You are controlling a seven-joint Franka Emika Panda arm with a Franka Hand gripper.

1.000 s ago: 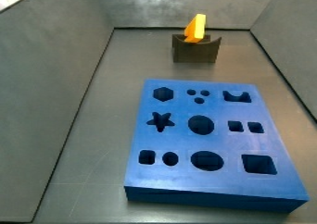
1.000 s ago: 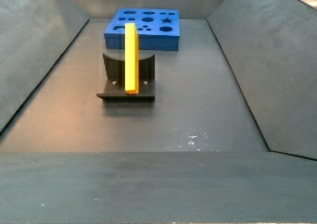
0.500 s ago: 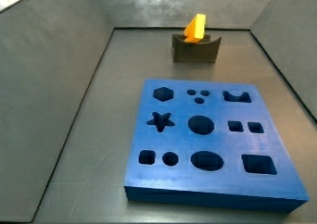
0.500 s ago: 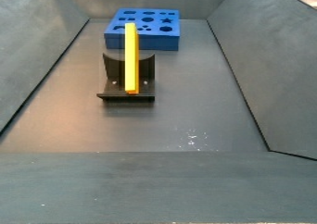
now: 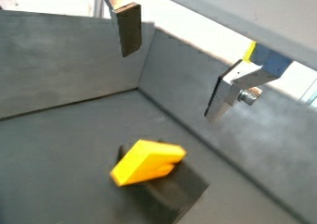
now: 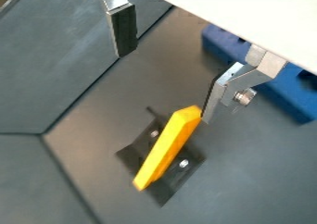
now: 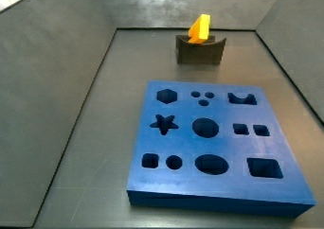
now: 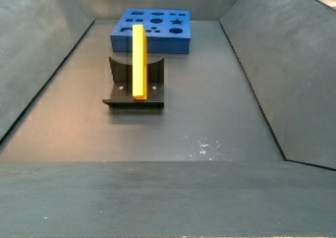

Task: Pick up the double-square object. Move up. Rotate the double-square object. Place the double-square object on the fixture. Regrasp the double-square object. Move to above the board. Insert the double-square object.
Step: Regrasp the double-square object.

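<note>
Double-square object (image 8: 138,63), smooth yellow bar, stands in fixture (image 8: 136,85); end effector (image 6: 173,66) gapes above.

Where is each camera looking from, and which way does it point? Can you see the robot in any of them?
Wrist view: rides on the arm, looks down past the open gripper at the double-square object.
Wrist view: also on the arm; gripper open above the object on the fixture, with the board beyond.
Side view: high up at the board's end, fixture far off; no robot shows.
Side view: opposite end, fixture near, board behind; no robot shows.
All four share the yellow object.
</note>
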